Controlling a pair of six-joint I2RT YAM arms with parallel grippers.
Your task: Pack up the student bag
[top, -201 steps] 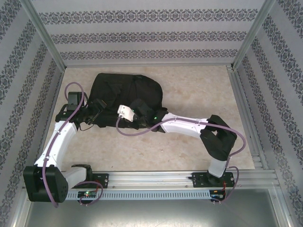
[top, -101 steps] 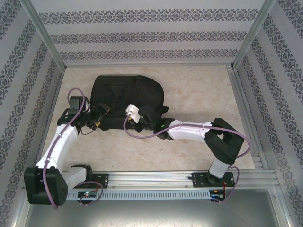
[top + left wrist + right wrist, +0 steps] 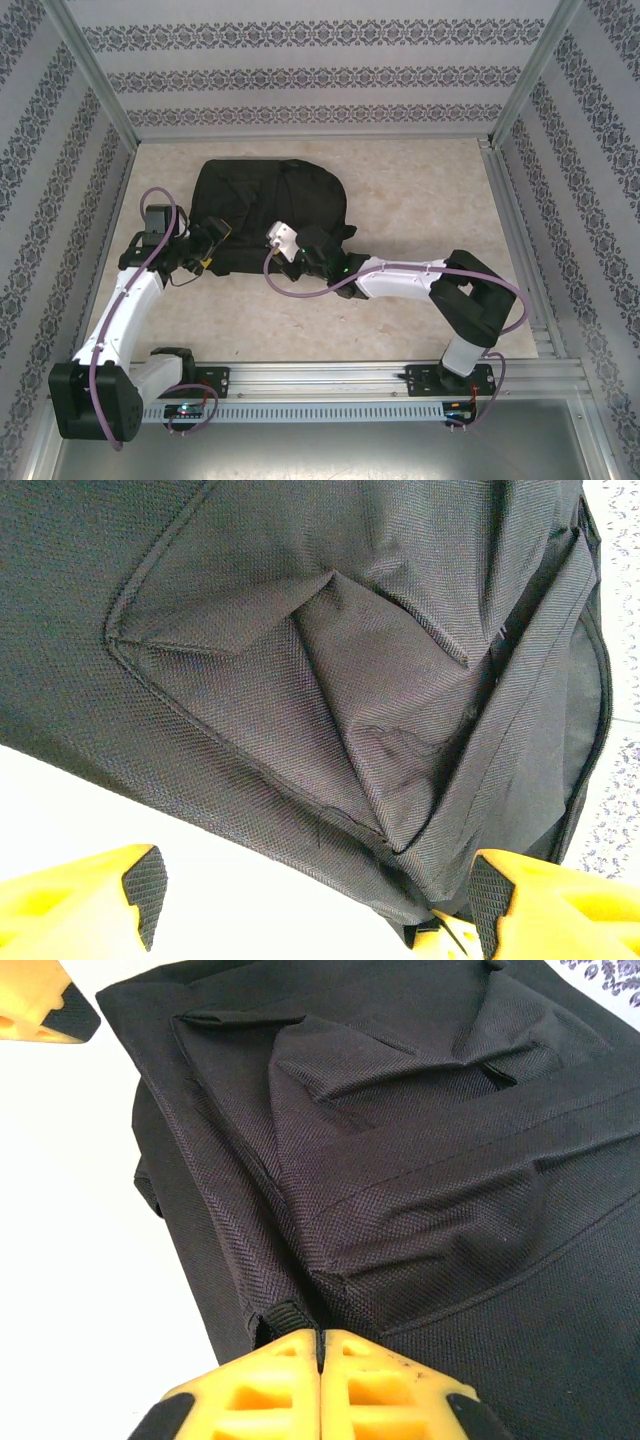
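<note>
Left gripper, jaws apart, at student bag edge.

The top external camera looks down from above and behind the arm bases, taking in the whole table with the student bag a little left of its centre. Both wrist cameras sit very near that bag's fabric (weave and seams show plainly), the left wrist view looking across it past the left gripper, the right wrist view past the right gripper. The bag is what all three views share.
</note>
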